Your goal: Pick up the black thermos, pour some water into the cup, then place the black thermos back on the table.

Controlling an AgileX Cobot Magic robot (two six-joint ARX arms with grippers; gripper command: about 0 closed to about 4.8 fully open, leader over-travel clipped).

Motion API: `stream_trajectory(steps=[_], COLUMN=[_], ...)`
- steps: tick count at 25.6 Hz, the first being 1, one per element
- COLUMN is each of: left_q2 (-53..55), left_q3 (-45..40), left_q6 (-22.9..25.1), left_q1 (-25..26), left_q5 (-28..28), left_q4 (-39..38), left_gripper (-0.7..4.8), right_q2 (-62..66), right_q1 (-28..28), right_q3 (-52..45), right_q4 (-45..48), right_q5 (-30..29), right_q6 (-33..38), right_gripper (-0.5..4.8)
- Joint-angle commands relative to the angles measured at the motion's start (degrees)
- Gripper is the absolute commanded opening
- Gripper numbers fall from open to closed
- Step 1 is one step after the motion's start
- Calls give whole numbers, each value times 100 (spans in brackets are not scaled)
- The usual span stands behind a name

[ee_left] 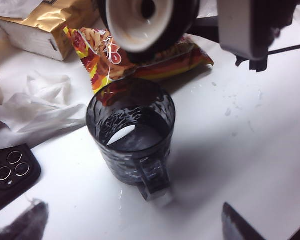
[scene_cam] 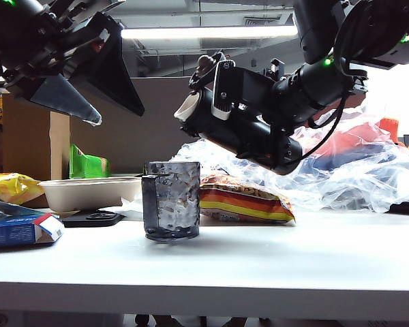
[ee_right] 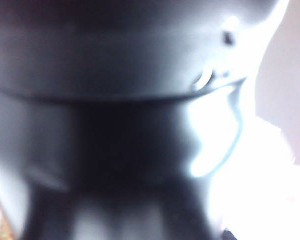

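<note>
A white table (scene_cam: 259,262) runs across the room at eye level, with a dark, smoky, dimpled cup (scene_cam: 171,201) standing upright near its middle, its small handle turned toward the left arm's camera. Above and to the right of the cup, the right gripper (scene_cam: 249,119) holds the black thermos (scene_cam: 259,139) tipped well over, close to level, with its pale spout (scene_cam: 187,105) pointing left and slightly up, just above and a little to the right of the cup's rim. The jaws sit partly apart, clamped around the flask's body. From the left wrist camera, the thermos mouth (ee_left: 140,22) shows as a pale round opening hanging over the far edge of the cup (ee_left: 131,132); a little clear liquid seems to lie in the cup's bottom, though no stream is visible. The right wrist camera is filled by a blurred dark shape, most likely the thermos (ee_right: 115,100), too close to read. The left gripper (scene_cam: 88,95) hangs high at the upper left, well apart from the cup, its dark wedge-shaped fingers spread wide and holding nothing. Behind the cup lies a red and yellow snack bag (scene_cam: 242,201), touching or nearly touching it. Further left sit a beige shallow tray (scene_cam: 88,191), a black phone (scene_cam: 92,218) and a blue box (scene_cam: 17,228). Crumpled clear plastic (scene_cam: 354,177) is heaped at the back right.
</note>
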Motion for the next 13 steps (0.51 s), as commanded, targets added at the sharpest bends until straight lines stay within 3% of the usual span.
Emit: stream_trajectory(steps=[1,3,11,13], left_q2=[-4,-4,-4,-4], left_q3=[42,42,42,42], left_q6=[-393,-407,-400,-402], left_q1=[11,11,11,11], left_q5=[9,33,28,31], left_q4=[39,37,44,61], left_gripper=[479,479,479,479], right_q2=[-79,-79,-79,-79], right_q1=[-17,-22,-24,-24], right_q3=[70,72,166,164], right_q4=[544,568,1012,1012], right_q5=[0,-2,-120,-109], right_q6=[-826,-1134,-1071,-1401], right_gripper=[148,148,148,148])
